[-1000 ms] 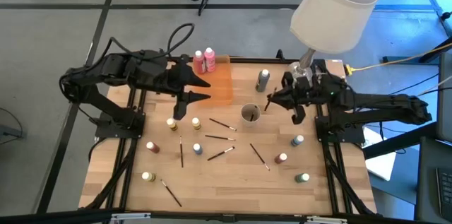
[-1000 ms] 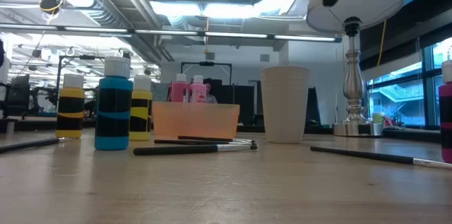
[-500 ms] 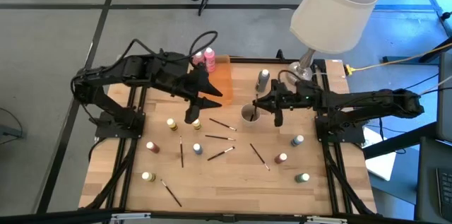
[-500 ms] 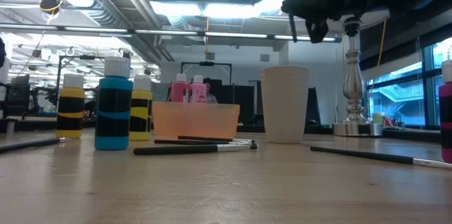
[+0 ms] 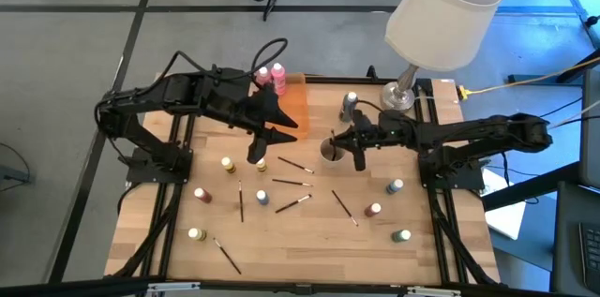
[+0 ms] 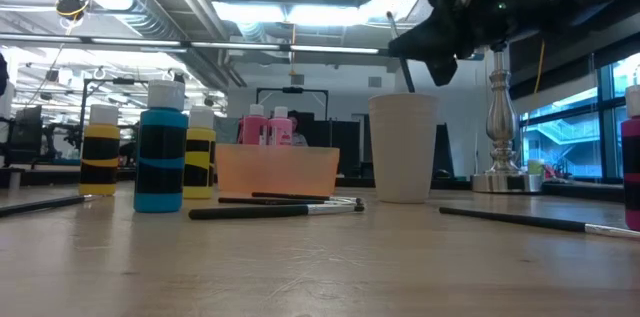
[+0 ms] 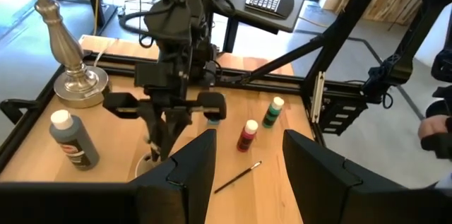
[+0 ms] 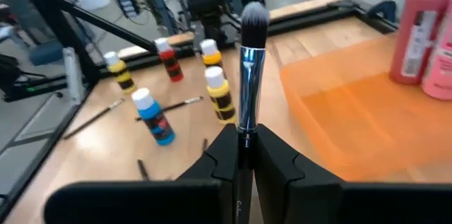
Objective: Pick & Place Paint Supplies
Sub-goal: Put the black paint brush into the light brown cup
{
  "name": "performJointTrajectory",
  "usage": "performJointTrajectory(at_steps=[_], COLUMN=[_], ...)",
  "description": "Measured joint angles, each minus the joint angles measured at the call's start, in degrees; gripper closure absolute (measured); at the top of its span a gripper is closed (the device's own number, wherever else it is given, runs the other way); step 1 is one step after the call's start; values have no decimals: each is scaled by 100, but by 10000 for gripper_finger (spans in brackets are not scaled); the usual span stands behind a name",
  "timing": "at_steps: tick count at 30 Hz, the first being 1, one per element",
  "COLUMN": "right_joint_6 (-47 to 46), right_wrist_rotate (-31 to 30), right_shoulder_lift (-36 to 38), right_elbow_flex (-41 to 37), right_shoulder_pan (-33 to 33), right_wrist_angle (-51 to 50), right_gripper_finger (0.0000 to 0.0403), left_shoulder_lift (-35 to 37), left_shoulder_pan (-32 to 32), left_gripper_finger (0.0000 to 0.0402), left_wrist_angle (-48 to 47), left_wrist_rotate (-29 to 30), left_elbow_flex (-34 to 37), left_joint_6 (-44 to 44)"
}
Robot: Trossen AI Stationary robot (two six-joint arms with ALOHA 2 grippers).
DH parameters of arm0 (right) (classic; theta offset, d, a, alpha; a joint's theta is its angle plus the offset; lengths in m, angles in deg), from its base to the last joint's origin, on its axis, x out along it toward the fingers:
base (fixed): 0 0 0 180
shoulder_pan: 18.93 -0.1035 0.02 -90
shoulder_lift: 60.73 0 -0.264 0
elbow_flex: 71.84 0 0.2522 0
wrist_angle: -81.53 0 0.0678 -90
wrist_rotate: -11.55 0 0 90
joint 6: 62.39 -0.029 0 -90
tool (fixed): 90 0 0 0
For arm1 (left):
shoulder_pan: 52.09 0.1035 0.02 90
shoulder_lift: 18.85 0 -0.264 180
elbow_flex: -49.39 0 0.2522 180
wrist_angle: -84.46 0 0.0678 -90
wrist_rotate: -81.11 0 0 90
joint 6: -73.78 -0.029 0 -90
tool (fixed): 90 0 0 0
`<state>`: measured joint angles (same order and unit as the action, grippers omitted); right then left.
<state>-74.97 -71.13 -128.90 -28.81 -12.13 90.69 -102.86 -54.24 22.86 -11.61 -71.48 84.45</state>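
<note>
My right gripper (image 5: 347, 140) is shut on a dark-handled paintbrush (image 8: 248, 75) and hangs just above the pale cup (image 5: 330, 152) at mid-table. In the low view the brush (image 6: 402, 57) slants down to the cup's rim (image 6: 404, 97). My left gripper (image 5: 259, 138) hovers open and holding nothing beside the orange tray (image 5: 294, 114), where two pink bottles (image 5: 270, 76) stand. A grey bottle (image 5: 350, 102) stands behind the cup. Several small paint bottles (image 5: 228, 163) and brushes (image 5: 292, 183) lie spread over the near half of the table. My right gripper pinches the brush's dark handle just below the metal ferrule (image 8: 244, 133) between its two fingers. The fingers come from the table's right, nearly level, and lie across the brush. The brush stands almost upright, bristles (image 8: 253, 15) up, its lower end (image 6: 411, 89) at the cup's mouth.
A lamp with a white shade (image 5: 441, 11) stands on its metal base (image 5: 397, 98) at the far right corner, behind my right arm. Bottles stand near the right edge (image 5: 396, 185) and near the front left (image 5: 195, 234). The wooden table ends in dark frame rails at both sides.
My right gripper has come down and toward the table's left with the brush, tipping forward, until it stands over the cup. My left gripper shifted a little toward the table's right early on and then kept still, staying open.
</note>
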Motion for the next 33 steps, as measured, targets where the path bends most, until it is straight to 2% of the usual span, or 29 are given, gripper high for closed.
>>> performJointTrajectory(at_steps=[7, 18, 33], right_joint_6=[147, 144, -13], right_wrist_rotate=[-175, -134, -204], right_shoulder_lift=[-169, -581, -735], right_elbow_flex=[0, 0, 2], right_shoulder_pan=[4, 0, 0], right_wrist_angle=[-1, 46, 13], right_gripper_finger=[377, 377, 371], left_shoulder_lift=[-2, -2, 0], left_shoulder_pan=[0, 0, 0], left_gripper_finger=[241, 241, 241], left_wrist_angle=[5, 7, 7], left_wrist_rotate=[2, 2, 6], left_elbow_flex=[0, 0, 0], left_joint_6=[11, 9, -34])
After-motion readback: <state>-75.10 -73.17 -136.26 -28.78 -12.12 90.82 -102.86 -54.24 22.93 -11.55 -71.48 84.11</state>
